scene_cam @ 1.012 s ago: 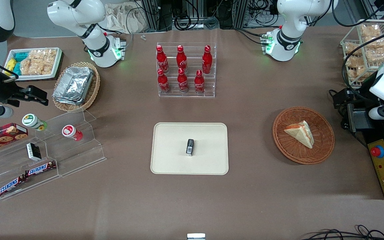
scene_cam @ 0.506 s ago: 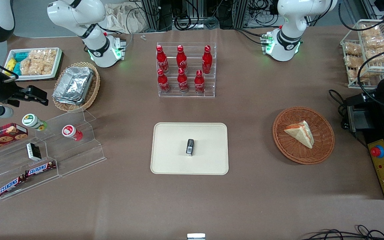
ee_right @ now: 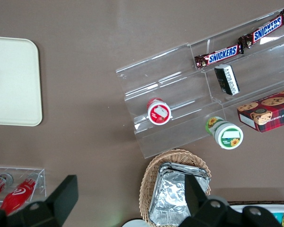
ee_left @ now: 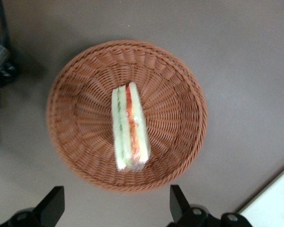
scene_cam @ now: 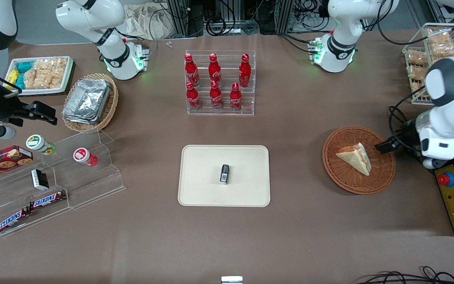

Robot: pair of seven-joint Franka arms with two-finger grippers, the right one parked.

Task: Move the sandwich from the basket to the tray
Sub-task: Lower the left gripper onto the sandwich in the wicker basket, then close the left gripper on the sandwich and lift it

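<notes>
- tray (scene_cam: 250, 193) mid-surface, nearest; small dark box (scene_cam: 224, 174) on it.
- sandwich (ee_left: 128, 126) lying in basket (ee_left: 180, 85), untouched.
- hand (ee_left: 114, 208) spread wide, hovering above basket, gripping nothing.
- step: approach; next likely descend, straddle wedge, pinch.

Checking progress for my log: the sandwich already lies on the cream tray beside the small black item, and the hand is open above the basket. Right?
Not quite. The sandwich lies in the reddish-brown wicker basket, as the left wrist view shows. The cream tray holds only the small black item. The hand is open above the basket.
</notes>
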